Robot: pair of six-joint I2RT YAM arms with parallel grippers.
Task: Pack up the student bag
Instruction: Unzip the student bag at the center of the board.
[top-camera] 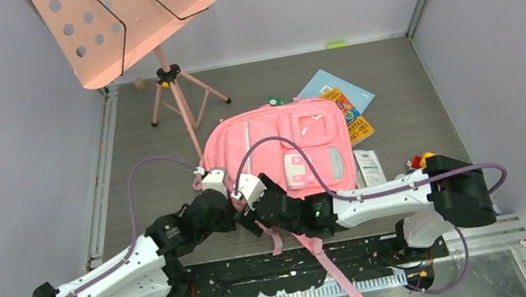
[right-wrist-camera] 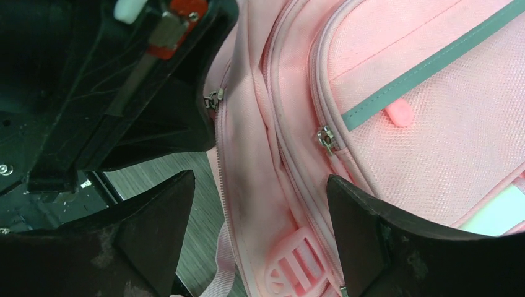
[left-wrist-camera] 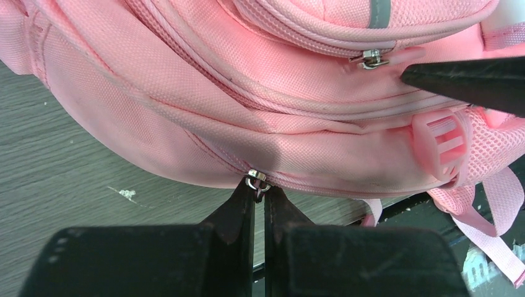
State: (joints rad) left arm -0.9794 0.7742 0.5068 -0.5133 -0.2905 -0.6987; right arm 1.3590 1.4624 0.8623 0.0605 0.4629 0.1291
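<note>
Left gripper (left-wrist-camera: 260, 197) is pinched shut on a zip pull (left-wrist-camera: 256, 179) at the near edge of the student bag (top-camera: 277, 154), lying mid-bench (top-camera: 408, 77). Right gripper (right-wrist-camera: 260, 182) gapes wide astride the bag, holding nothing. Books (top-camera: 345, 107) lie outside it, so packing looks barely begun.

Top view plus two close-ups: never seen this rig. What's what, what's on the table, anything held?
Two robot arms are bolted at the table's near edge. The wide picture comes from a fixed camera above and behind them, and each close-up from a camera on one wrist. On the table lie a pink backpack and books beside it. A music stand stands at the far left. The left gripper is shut on a zipper pull at the backpack's edge. The right gripper is open over the backpack, holding nothing.
</note>
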